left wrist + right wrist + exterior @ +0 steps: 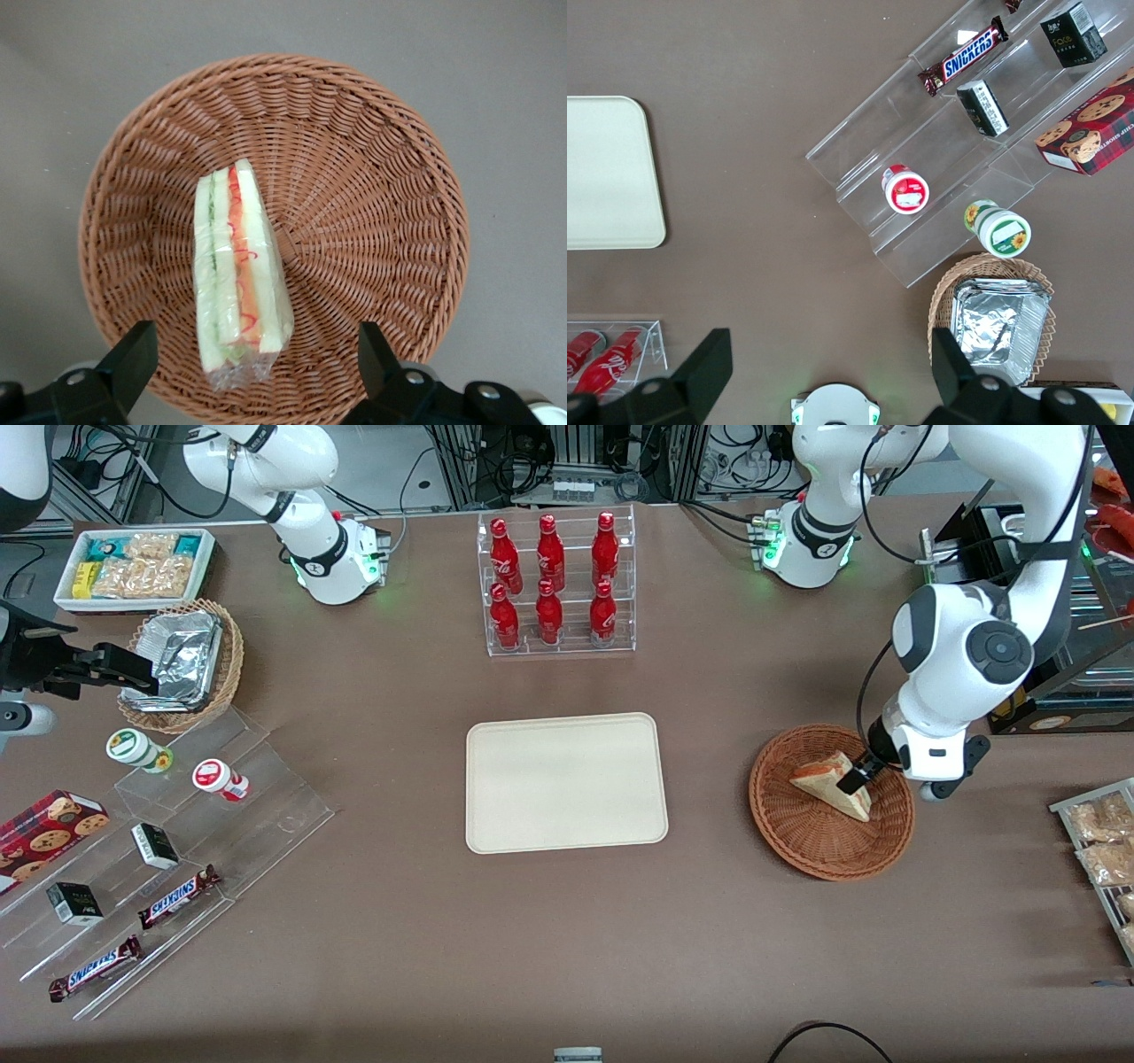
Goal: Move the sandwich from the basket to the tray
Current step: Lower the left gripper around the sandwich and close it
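Observation:
The sandwich [826, 782] is a wrapped wedge of pale bread with a red-orange and green filling stripe. It lies in the round reddish-brown wicker basket [797, 841] toward the working arm's end of the table. My gripper [855, 779] hangs well above the basket, open, one finger on each side of the sandwich [235, 266] and apart from it. In the left wrist view the gripper [255, 359] straddles the wrapper's twisted end above the basket [372, 221]. The cream tray [567, 779] lies flat at the table's middle with nothing on it.
A clear rack of red bottles [556, 584] stands farther from the front camera than the tray. Toward the parked arm's end are a white snack bin [133, 567], a lighter wicker basket with foil containers [182, 664] and acrylic steps with candy bars [177, 841]. A rack of bagged snacks [1099, 841] sits at the working arm's table edge.

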### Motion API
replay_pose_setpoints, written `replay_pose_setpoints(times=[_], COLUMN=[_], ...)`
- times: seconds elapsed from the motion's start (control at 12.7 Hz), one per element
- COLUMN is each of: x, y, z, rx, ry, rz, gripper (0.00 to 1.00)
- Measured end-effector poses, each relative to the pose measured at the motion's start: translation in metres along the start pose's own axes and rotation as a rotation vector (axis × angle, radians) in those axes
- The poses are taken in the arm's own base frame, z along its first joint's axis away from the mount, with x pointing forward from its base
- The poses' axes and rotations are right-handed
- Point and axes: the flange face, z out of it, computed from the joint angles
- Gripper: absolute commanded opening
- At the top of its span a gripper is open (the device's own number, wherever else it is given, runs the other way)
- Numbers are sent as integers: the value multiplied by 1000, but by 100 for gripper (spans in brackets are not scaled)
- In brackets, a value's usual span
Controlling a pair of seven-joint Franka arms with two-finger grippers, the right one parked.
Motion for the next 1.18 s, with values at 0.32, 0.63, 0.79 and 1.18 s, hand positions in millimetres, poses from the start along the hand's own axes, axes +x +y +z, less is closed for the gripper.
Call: replay_pose_setpoints(times=[0.32,0.63,0.79,1.18], x=[-9,-9,-10,-9], y=[0,-4,-5,-6], z=[29,47,56,77], rx=[33,48,51,47], ry=[-35,-50,-55,-56], rz=[5,-15,-18,-25], gripper=[100,100,100,0])
